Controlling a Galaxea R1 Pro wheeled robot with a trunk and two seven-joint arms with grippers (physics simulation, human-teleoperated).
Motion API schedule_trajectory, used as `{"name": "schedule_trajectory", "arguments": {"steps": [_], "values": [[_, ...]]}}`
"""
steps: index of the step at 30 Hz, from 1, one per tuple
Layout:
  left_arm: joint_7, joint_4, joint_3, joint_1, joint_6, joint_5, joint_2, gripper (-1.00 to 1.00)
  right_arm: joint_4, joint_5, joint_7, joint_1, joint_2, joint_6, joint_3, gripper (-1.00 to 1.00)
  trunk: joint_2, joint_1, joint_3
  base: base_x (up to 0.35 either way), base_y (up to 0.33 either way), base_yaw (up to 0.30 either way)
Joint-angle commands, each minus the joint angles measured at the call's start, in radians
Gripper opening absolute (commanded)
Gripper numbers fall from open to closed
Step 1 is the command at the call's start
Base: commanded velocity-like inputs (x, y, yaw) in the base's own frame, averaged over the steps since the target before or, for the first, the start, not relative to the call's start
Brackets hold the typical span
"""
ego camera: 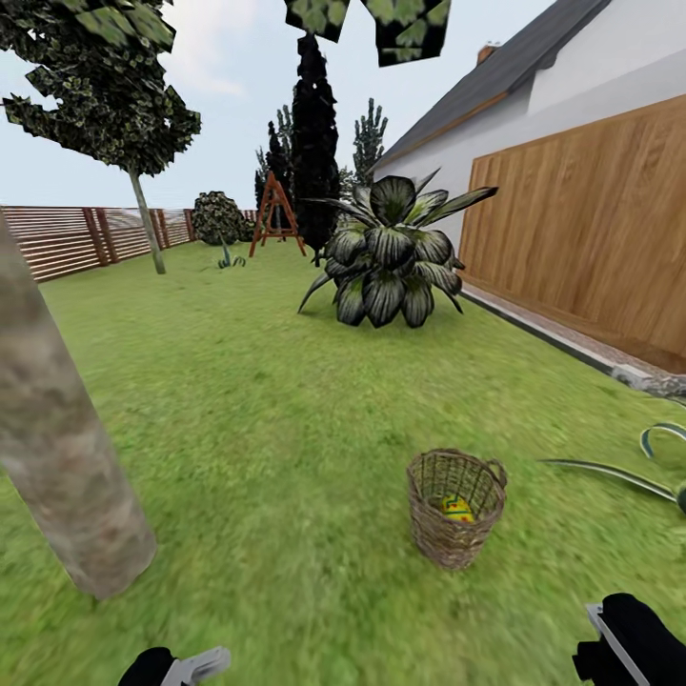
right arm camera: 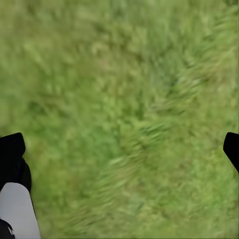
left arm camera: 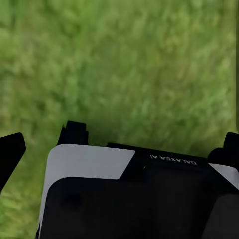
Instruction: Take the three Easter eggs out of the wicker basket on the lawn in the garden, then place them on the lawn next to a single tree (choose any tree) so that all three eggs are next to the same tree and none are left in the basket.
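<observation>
The thick pale grey-brown mottled tree trunk (ego camera: 67, 457) stands at the left on the green lawn (ego camera: 267, 381); both grippers look spread wide and hold nothing. To its right, well apart, the small brown woven wicker basket (ego camera: 455, 510) keeps a yellow egg with coloured marks (ego camera: 458, 508) inside. I judge the egg light, hard and slippery, so it is best taken across its middle from above.

Open lawn (ego camera: 257, 400) lies all around the wicker basket (ego camera: 455, 508), so it can be reached from above and from every side. The thick tree trunk (ego camera: 57, 457) stands well apart to its left. Long plant leaves (ego camera: 619, 472) reach in near its right.
</observation>
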Motion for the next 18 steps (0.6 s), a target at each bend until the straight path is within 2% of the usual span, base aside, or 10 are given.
{"name": "schedule_trajectory", "arguments": {"steps": [1,9,18], "values": [[0.003,-0.001,0.001,0.0,0.005,0.007,0.0,1.0,-0.002,-0.004,0.0,-0.001,-0.001,0.004,0.005,1.0,-0.001,0.001,-0.001,0.349,-0.005,0.036],[0.003,0.005,-0.001,0.0,0.004,0.006,-0.014,1.0,-0.003,-0.003,0.0,-0.001,-0.001,0.003,0.006,1.0,-0.001,0.001,0.004,0.349,-0.083,-0.073],[0.003,0.004,-0.001,0.0,0.004,0.005,-0.015,1.0,-0.003,-0.002,0.0,-0.001,0.001,0.004,0.01,1.0,-0.001,0.001,0.006,0.335,-0.098,-0.023]]}}
